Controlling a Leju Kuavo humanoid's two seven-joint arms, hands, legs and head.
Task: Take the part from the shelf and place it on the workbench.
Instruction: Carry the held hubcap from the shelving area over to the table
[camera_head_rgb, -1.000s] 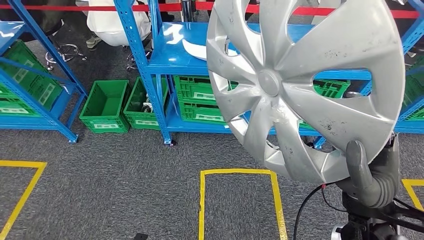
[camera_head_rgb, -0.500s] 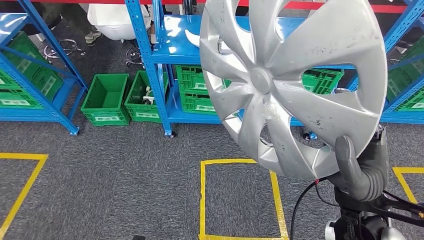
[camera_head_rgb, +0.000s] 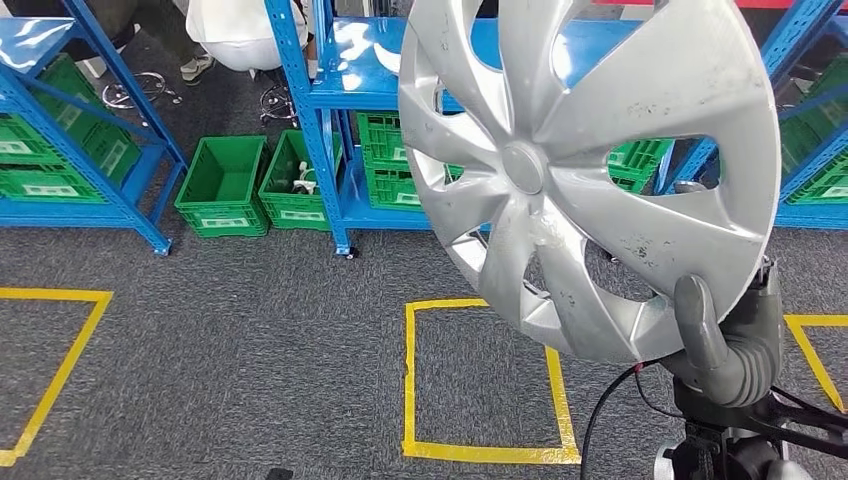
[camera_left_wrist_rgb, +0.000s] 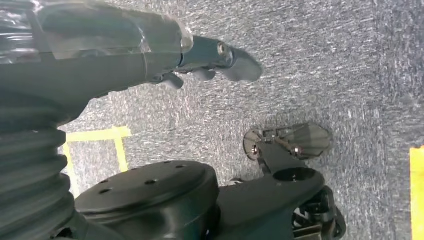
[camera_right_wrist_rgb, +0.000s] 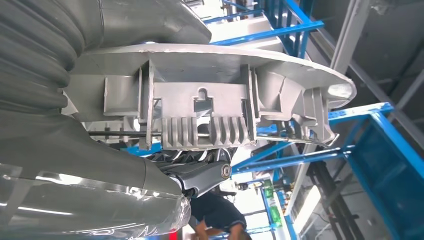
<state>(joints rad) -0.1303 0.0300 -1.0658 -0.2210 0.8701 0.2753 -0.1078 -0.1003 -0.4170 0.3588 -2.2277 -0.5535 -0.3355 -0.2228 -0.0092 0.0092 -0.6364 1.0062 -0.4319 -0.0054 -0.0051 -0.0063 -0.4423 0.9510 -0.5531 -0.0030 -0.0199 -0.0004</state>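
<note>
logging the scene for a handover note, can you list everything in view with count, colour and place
hubcap: one, silver, held up in front of the shelves
shelving: blue metal racks across the back
crates: several, green, on the floor and the low shelves
floor tape: yellow outlines on grey carpet
people: at least two, one in white, behind the shelves, another in dark clothes, in the right wrist view
right robot hand: grey, grips the hubcap's lower rim, thumb on its face
left robot hand: dark, hangs over the carpet, holds nothing
</note>
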